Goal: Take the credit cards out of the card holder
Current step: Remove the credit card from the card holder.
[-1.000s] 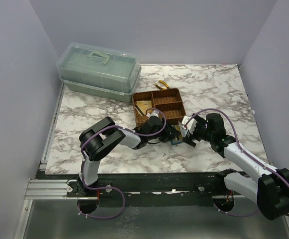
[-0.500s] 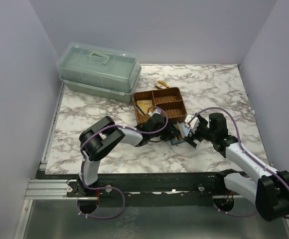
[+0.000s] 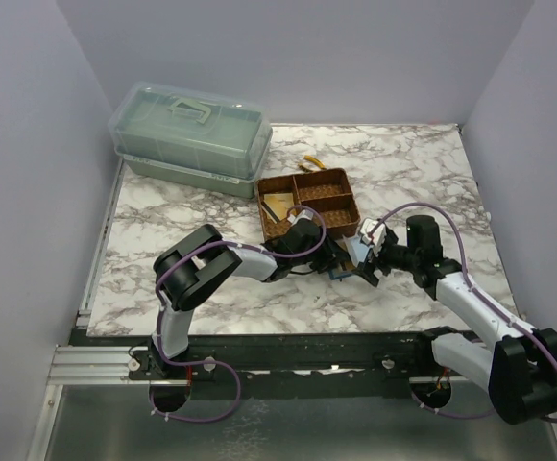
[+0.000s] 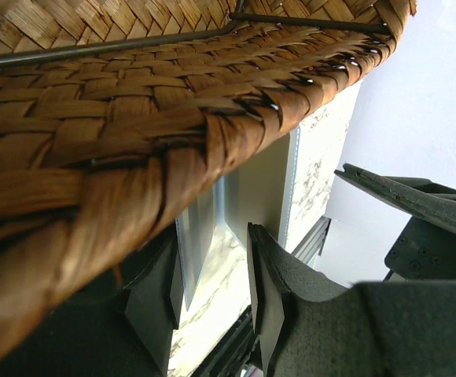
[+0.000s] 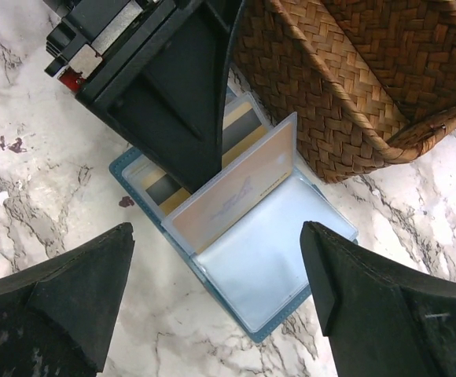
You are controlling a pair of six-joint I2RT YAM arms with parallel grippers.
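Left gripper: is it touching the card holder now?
Touching. In the right wrist view, one finger of the left gripper presses on the clear sleeves of the card holder; no gap shows between them.

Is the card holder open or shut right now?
Open: the card holder lies spread on the marble, clear pockets exposed, one card-filled sleeve raised.

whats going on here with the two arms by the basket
The card holder lies open on the marble table beside the woven tray. The left gripper is down on its clear sleeves, while the right gripper hangs open above it. A tan card stands up in one sleeve, not yet pulled out.
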